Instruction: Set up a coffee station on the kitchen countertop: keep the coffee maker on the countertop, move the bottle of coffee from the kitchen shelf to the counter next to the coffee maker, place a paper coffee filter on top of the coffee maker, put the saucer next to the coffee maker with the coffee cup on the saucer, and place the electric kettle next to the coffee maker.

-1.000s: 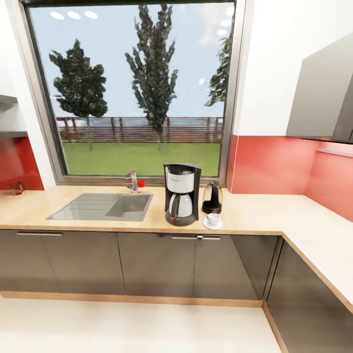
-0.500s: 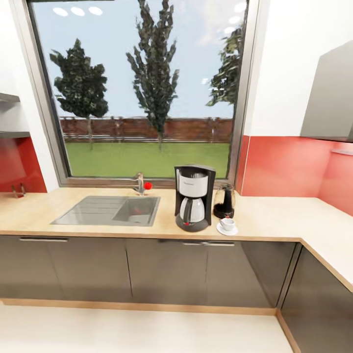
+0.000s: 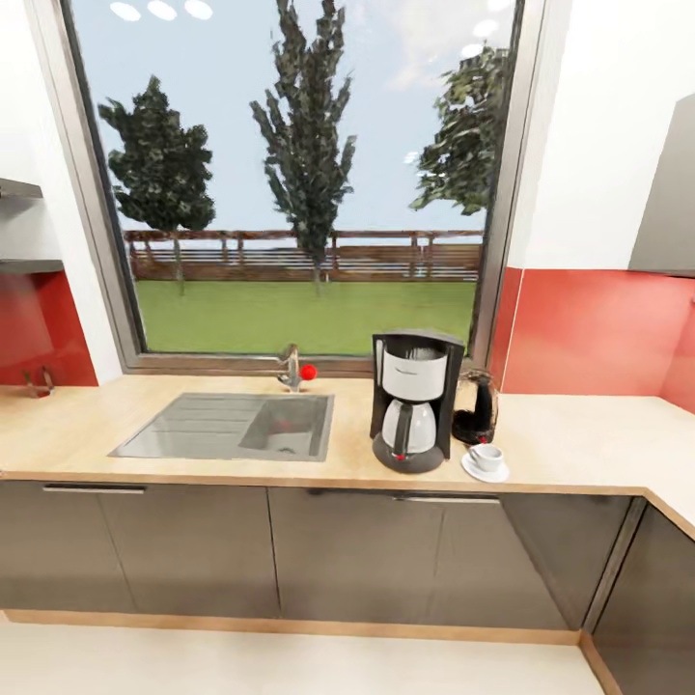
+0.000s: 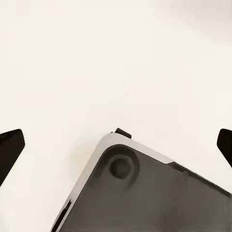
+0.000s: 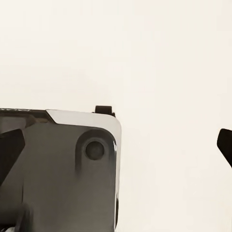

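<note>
head view: coffee maker [image 3: 414, 400], label perhaps unreadable

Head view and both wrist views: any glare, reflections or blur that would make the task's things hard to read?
Head view: sharp and evenly lit; ceiling-light reflections sit high on the window, clear of the coffee maker, electric kettle and coffee cup. Left wrist view: pale, near-featureless floor, no glare. Right wrist view: a bright highlight along the base's edge.
</note>
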Tool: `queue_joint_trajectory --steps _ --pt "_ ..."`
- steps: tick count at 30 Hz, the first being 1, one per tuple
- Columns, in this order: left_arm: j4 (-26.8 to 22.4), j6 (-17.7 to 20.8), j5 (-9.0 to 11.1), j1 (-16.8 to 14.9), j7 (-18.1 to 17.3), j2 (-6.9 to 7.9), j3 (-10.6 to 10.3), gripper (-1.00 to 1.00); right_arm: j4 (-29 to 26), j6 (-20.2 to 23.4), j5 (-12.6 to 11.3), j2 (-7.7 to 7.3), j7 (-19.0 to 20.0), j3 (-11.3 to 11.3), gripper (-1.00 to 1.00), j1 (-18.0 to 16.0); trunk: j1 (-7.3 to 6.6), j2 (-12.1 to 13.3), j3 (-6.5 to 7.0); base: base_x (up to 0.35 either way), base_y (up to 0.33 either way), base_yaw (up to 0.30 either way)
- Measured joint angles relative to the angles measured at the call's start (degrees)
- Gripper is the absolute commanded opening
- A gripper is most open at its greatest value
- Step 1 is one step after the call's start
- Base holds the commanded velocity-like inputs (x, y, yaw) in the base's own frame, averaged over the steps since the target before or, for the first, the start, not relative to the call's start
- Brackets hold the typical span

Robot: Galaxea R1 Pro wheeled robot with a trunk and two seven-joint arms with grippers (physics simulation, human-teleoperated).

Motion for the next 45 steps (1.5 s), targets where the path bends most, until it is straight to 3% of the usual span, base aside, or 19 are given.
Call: queue_joint_trajectory --steps 30,45 --pt "0.0 0.0 -0.1 0.0 0.0 0.0 0.0 1.0 0.0 -0.1 0.0 0.06 0.0 0.0 1.0 0.0 0.0 0.0 0.0 0.17 0.3 0.0" --pt "0.0 0.0 -0.1 0.0 0.0 0.0 0.0 1.0 0.0 -0.1 0.0 0.04 0.0 0.0 1.0 0.0 0.02 0.0 0.0 0.071 0.326 0.0"
